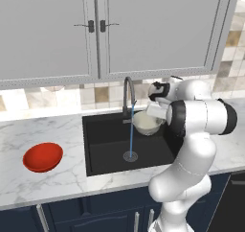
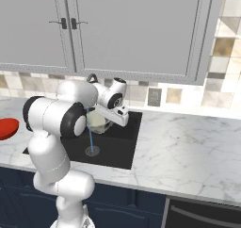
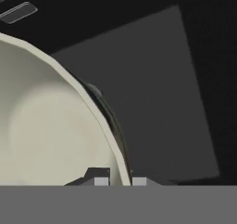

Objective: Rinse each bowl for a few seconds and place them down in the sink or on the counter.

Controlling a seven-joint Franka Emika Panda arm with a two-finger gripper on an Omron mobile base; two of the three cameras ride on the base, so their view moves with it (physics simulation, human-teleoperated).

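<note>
Two bowls are in play, and neither is getting wet right now. The cream bowl (image 1: 146,122) hangs over the sink (image 1: 103,152), up near the tap (image 1: 127,94) and just to one side of the thin stream of water (image 1: 131,139) that drops straight to the drain (image 1: 130,156). From the left base view the stream seems to pass the bowl's near edge rather than fall into it.

The gripper (image 3: 116,180) is clamped on that bowl's rim: in the hand view one tip sits inside the pale wall and the other outside, pinching it tight. The bowl is lifted clear of the sink floor, whose dark bottom shows beyond the rim.

The red bowl (image 1: 43,156) sits on the counter (image 1: 57,176), well apart from the sink, on the side away from the arm. Nothing is touching it.

As I judge it, the job is less than half done. The cream bowl is beside the stream and not yet set down; after that the red one must be fetched across the counter, held under the tap, and put down too. The water is running, so that part is ready.
</note>
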